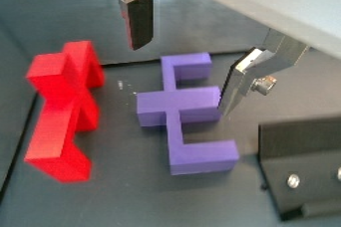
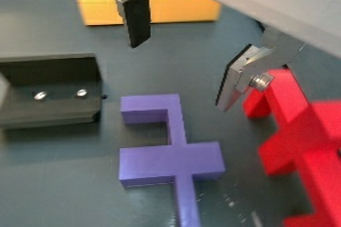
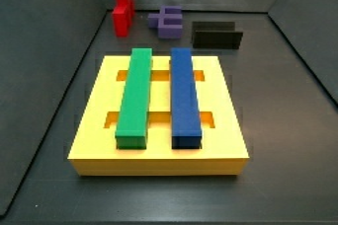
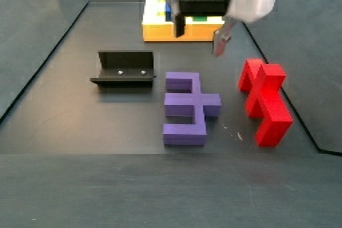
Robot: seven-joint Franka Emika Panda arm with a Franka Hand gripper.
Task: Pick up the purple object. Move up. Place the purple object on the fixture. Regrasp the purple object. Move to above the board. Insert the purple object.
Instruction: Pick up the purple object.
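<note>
The purple object [image 1: 186, 112] lies flat on the dark floor between the red block and the fixture. It also shows in a wrist view [image 2: 167, 153] and in both side views [image 3: 168, 22] [image 4: 187, 107]. My gripper [image 1: 189, 52] hangs above it, open and empty, with nothing between the fingers; it also shows in a wrist view [image 2: 186, 47]. In a side view the gripper [image 4: 199, 30] is above the purple piece, on the side towards the board. The black fixture [image 4: 124, 69] stands empty beside the piece. The yellow board [image 3: 165, 120] carries a green bar [image 3: 134, 96] and a blue bar [image 3: 187, 96].
A red block [image 4: 263, 100] lies on the purple piece's other side, close to one finger [image 2: 240, 77]; it also shows in a wrist view [image 1: 64, 112]. The fixture also shows in both wrist views [image 1: 300, 161] [image 2: 51, 92]. Dark walls enclose the floor.
</note>
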